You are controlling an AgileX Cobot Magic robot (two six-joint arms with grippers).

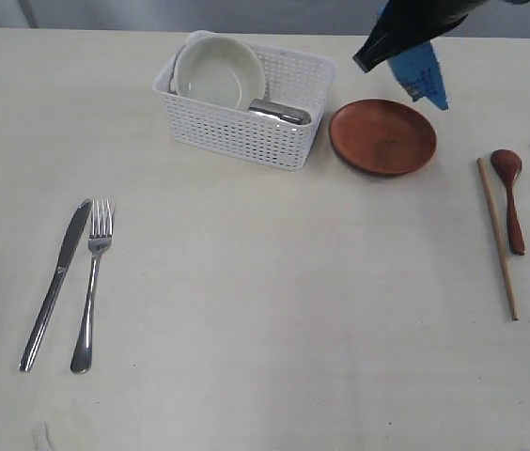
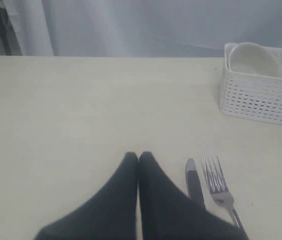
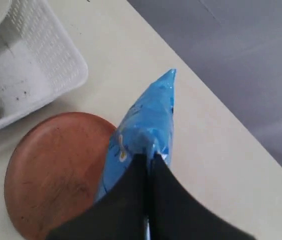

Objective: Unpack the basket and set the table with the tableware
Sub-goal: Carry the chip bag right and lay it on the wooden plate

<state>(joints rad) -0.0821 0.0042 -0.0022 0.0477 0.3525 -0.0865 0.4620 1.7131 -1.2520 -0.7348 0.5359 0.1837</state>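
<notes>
The right end effector (image 3: 147, 159) pinches a blue bag (image 3: 148, 115) above the plate (image 1: 382, 137), the left end effector (image 2: 138, 156) sits pressed together and empty beside the knife (image 1: 55, 282) and fork (image 1: 91, 282), and with spoon (image 1: 511, 202) and chopsticks (image 1: 496, 237) also laid on the surface (image 1: 265, 310), only the bowl (image 1: 218, 73) and cup (image 1: 279, 113) wait in the basket (image 1: 237, 132).

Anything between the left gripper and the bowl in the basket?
Only the wall of the basket. The table between it and the left gripper is bare. The bowl leans inside, open from above.
</notes>
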